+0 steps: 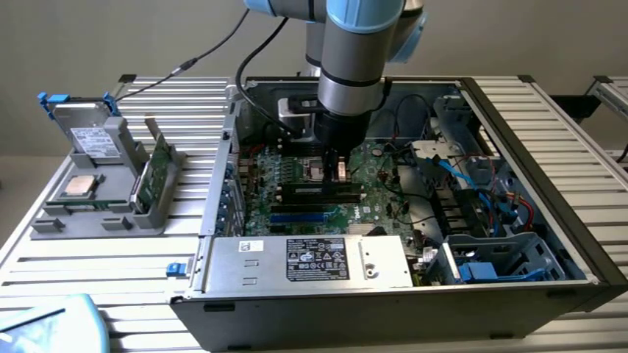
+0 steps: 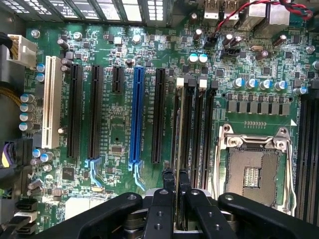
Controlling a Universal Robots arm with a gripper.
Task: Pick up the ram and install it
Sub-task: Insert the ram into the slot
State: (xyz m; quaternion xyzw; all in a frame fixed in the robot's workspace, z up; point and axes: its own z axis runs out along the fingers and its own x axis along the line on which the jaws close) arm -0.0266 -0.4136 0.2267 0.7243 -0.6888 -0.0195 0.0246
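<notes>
Green and slim, the ram stands on edge between the black fingers of the gripper, which are pinched together on its two faces. It sits over the bank of long black memory slots, on the side of that bank away from the empty CPU socket. Its long axis runs along the slots, parallel to the blue expansion slot, and its thin top edge faces the wrist camera. Whether its lower edge has gone fully into a slot cannot be told.

The wrist view gives the motherboard in detail: the slot rows, the white latches at their ends and the socket's metal frame.

The exterior view gives the wider setting. The arm reaches straight down into the open computer case, with the gripper near the board's middle and a grey power supply along the case's near edge. Beside the case, toward the exterior view's left edge of the slatted table, a grey holder carries a hard drive and a broader green card.
</notes>
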